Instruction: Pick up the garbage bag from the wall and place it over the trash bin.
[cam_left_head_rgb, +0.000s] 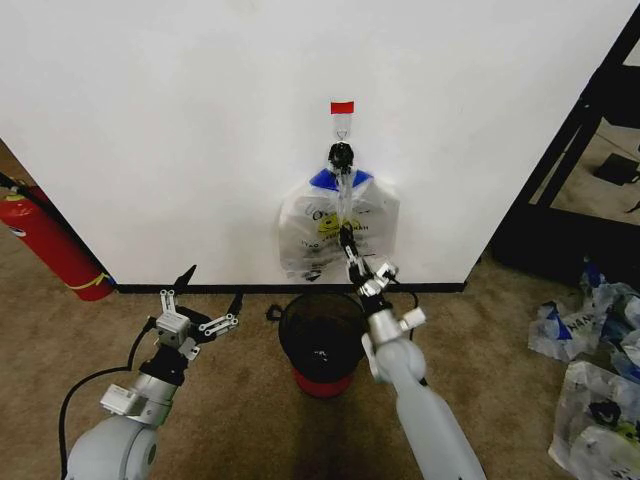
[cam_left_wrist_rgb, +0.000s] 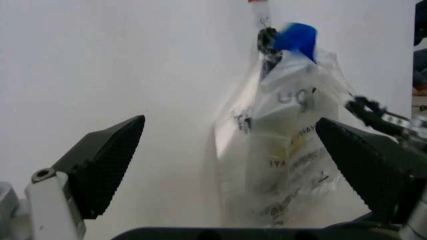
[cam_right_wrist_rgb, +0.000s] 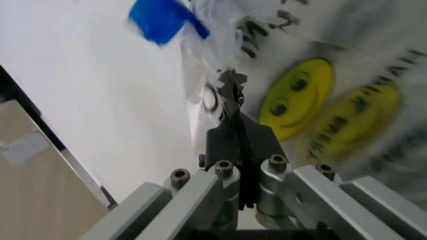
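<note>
While the garbage bag (cam_left_head_rgb: 338, 232) hangs above the trash bin (cam_left_head_rgb: 322, 335), the right claw (cam_left_head_rgb: 347, 240) pinches it; left claw (cam_left_head_rgb: 208, 292) gapes, holding nothing.

Red fire extinguisher (cam_left_head_rgb: 48, 245) far left; heaped plastic bags (cam_left_head_rgb: 595, 370) far right.

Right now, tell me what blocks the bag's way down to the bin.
Nothing visible does. The garbage bag hangs on the wall straight above the trash bin, whose mouth is open. The right pincer, shut, is at the bag's front.
</note>
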